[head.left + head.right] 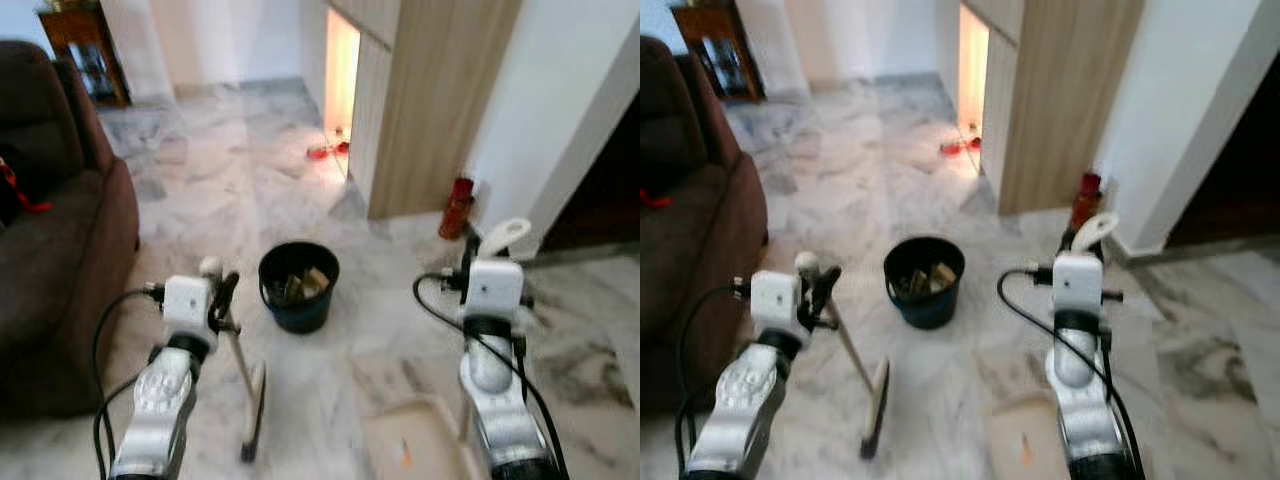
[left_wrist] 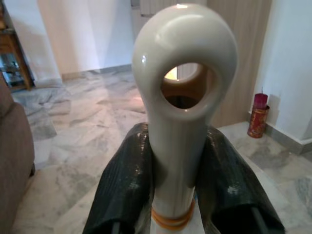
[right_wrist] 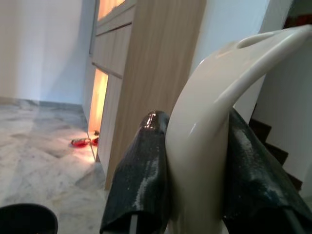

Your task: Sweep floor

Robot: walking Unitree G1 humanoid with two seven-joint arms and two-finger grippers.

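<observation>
So the robot's got both tools in hand and is standing on the marble floor (image 1: 230, 180) facing a black bucket (image 1: 298, 287) that already has some scraps of rubbish sitting in it. Left gripper (image 2: 178, 195) is clamped tight on the broom handle (image 2: 181, 97) just under its looped end, both black fingers (image 2: 127, 185) pressed flat against the cream plastic, no gap at all. From the head camera the broom (image 1: 247, 400) slants down from that gripper to its bristle head resting on the floor, between the two arms and just short of the bucket. Right gripper (image 3: 195, 185) is closed the same way around the curved handle of the dustpan (image 3: 229, 83), and the dustpan's tray (image 1: 415, 440) sits flat on the floor right beside the right arm, with a small orange bit lying in it. Progress-wise I'd guess it's somewhere in the middle — the stuff in the bucket suggests at least one load got dumped, and the orange bit in the pan looks like it's waiting for the next trip. What's left is hard to call: there's something red (image 1: 322, 152) on the floor over by the lit cabinet opening and dark smudgy patches on the tiles off to the right, but it's too blurry to say whether that's debris or just the marble pattern.
</observation>
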